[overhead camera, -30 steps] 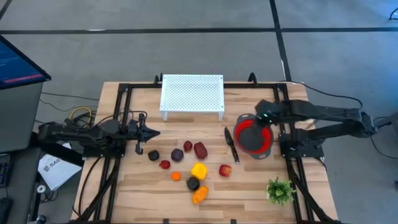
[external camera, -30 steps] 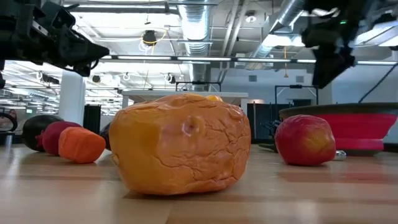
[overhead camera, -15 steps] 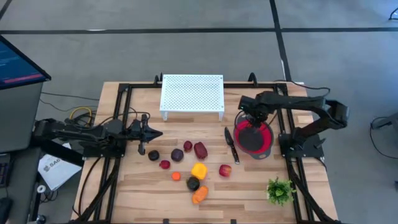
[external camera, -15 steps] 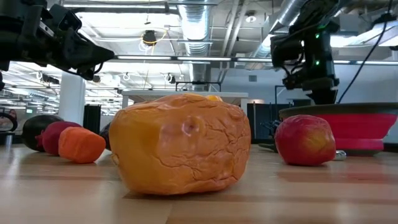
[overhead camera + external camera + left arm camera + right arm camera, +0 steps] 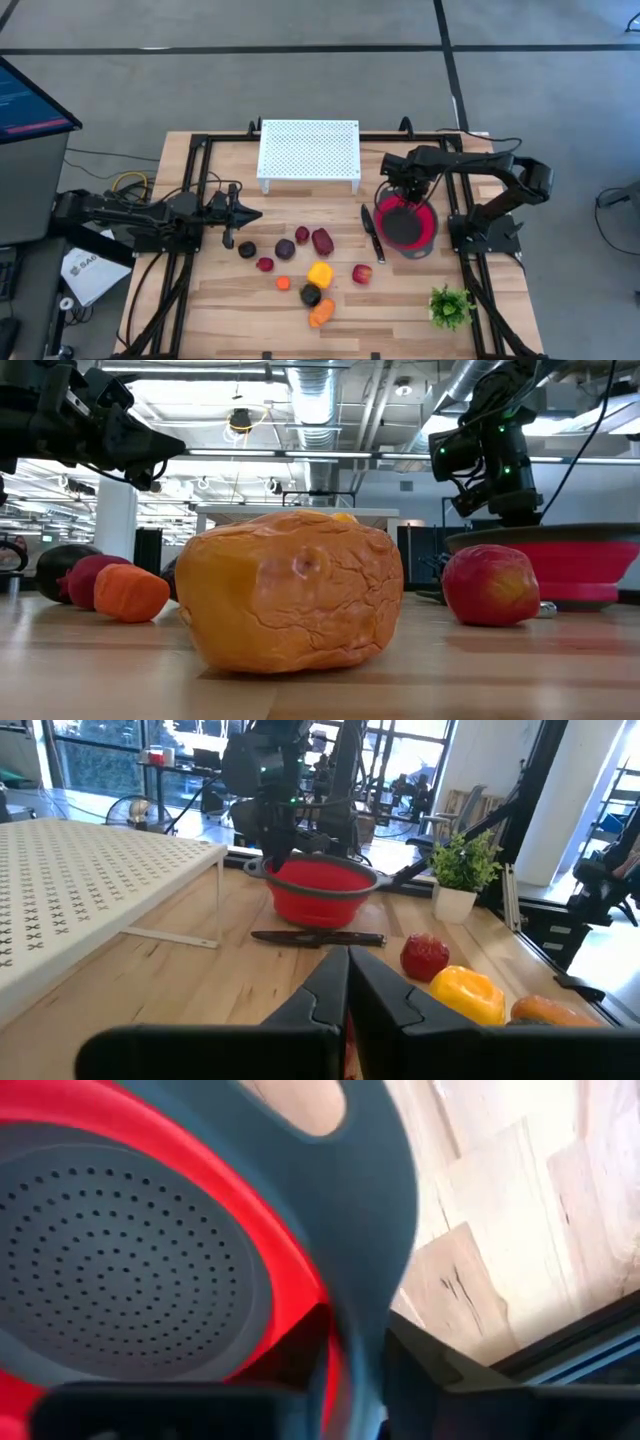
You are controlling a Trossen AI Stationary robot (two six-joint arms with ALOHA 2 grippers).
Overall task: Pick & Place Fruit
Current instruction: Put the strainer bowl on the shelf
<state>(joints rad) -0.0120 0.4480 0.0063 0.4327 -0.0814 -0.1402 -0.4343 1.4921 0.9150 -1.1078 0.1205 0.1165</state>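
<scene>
The fruit lies in a loose cluster on the table's middle: a yellow piece (image 5: 320, 273), a red apple (image 5: 362, 273), dark purple ones (image 5: 285, 249), a blackish-green one (image 5: 310, 295) and an orange one (image 5: 321, 313), which fills the low view (image 5: 290, 595). A red colander (image 5: 406, 224) with a grey rim stands on the table's right half. My right gripper (image 5: 401, 190) is down at the colander's far-left rim. My left gripper (image 5: 240, 212) is shut and hovers left of the fruit, touching nothing. My right gripper is on the colander's grey rim (image 5: 368, 1280), next to its loop handle. It comes from above and points down. One finger (image 5: 300, 1345) is inside against the red wall and the other (image 5: 430, 1370) is outside. The colander rests on the table.
A black-handled knife (image 5: 372, 232) lies between the fruit and the colander. A white perforated rack (image 5: 309, 152) stands at the far side. A small green plant (image 5: 450, 305) sits at the near right. Bare wood lies along the near left edge.
My right gripper has turned, with its arm folding in, and has come down onto the colander's far-left rim. The fruit has stayed where it was.
</scene>
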